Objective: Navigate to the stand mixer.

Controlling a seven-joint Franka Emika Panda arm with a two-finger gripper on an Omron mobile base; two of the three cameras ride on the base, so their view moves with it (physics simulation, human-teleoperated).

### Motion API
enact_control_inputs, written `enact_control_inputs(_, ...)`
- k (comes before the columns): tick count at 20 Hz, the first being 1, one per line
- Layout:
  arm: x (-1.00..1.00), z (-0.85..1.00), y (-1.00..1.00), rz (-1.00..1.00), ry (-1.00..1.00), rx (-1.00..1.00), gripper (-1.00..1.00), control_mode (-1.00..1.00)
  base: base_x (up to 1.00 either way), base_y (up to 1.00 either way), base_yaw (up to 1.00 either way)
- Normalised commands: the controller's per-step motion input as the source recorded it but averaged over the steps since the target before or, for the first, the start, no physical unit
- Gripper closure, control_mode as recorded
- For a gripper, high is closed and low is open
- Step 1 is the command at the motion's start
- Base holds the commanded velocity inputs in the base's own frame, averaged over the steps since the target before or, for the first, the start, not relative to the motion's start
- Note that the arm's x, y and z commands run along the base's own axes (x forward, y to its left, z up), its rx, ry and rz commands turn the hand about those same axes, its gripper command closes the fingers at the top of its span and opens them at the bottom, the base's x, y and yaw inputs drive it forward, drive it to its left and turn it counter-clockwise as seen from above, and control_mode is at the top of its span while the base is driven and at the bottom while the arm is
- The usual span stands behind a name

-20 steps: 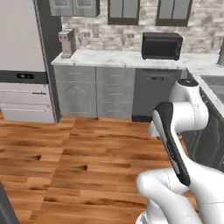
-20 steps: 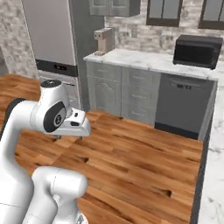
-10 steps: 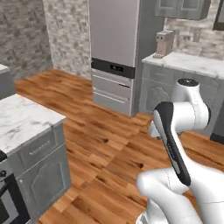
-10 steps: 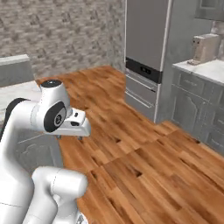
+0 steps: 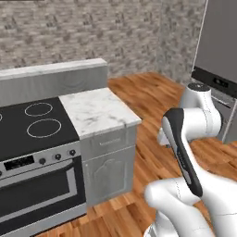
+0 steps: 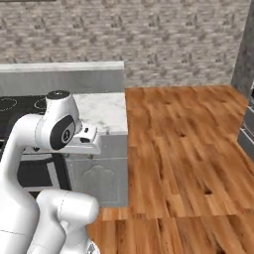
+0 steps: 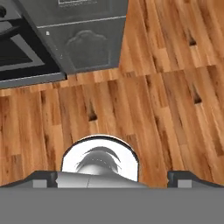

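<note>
Pincer [image 7: 112,175]: two dark tips at the lower edge of the hand view, well apart, nothing between them; I read it as released and carrying nothing. It points down at the floor [image 7: 166,100].

Arm [image 5: 185,152]: folded close over the base, tucked; I would leave it so while driving, since a stowed arm clears corners.

Floor: wood planks, running open to the right of the stove [image 5: 37,139].

Stove: black glass top with ring burners, oven door below, knobs along its front. To the left and low in the left base view.

Bench [image 5: 97,111]: white marble slab touching the stove's right side, grey cabinet [image 7: 83,39] beneath. A raised grey ledge [image 5: 55,76] runs behind both. Bare of appliances as far as I see.

Fridge [image 5: 217,60]: steel panel, far right of the stove.

Mixer: not on the bench by the stove, so I cannot place it from here; I judge it stands on some other bench.

Handling note: I judge the search unfinished. Turn the base slowly, keep the bench corner beside the stove clear of the arm, and stop only once a navy mixer sits square ahead.
</note>
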Motion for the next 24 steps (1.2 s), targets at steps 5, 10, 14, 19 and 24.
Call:
enact_control_inputs(5, 0.00, 0.00, 0.00, 0.00, 0.00, 0.00, -1.00, 1.00, 0.67, 0.00, 0.76)
enact_control_inputs(10, 0.00, 0.00, 0.00, 0.00, 0.00, 0.00, -1.00, 1.00, 0.72, 0.00, 0.73)
enact_control_inputs(14, 0.00, 0.00, 0.00, 0.00, 0.00, 0.00, -1.00, 1.00, 0.72, 0.08, 0.63)
enact_control_inputs(19, 0.00, 0.00, 0.00, 0.00, 0.00, 0.00, -1.00, 1.00, 0.70, 0.52, 0.32)
enact_control_inputs(24, 0.00, 0.00, 0.00, 0.00, 0.00, 0.00, -1.00, 1.00, 0.55, 0.91, 0.09)
